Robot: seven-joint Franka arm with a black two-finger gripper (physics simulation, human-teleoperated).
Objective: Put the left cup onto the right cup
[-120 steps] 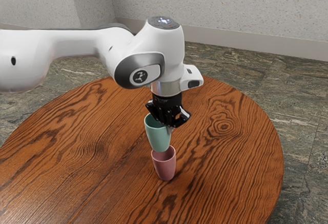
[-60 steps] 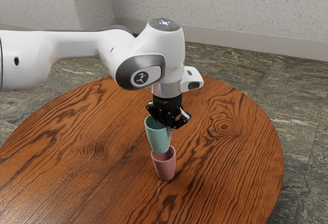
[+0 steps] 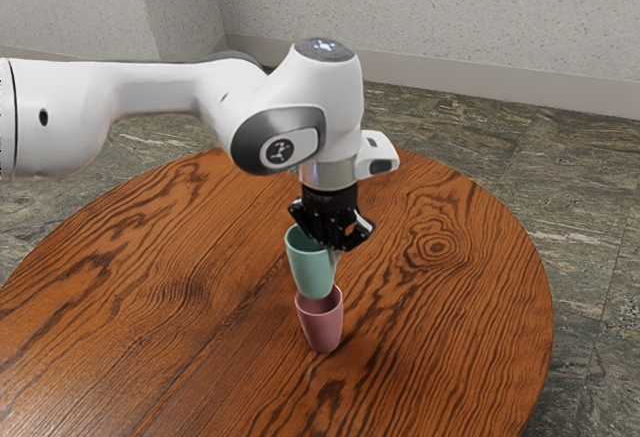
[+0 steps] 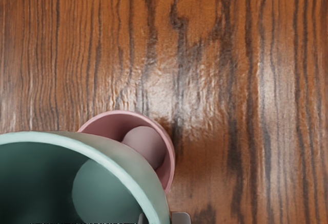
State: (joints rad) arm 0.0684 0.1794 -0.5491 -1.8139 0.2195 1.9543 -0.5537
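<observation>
I am at the placing step: my jaws are clamped on the rim of the teal cup (image 3: 310,269), which hangs tilted, its base still above and to one side of the mouth of the pink cup (image 3: 322,327) near the middle of the round wooden counter (image 3: 150,257). Next, I judge, it needs righting and lowering before release. The tilt itself is the hindrance, since it could tip the pink cup.
</observation>
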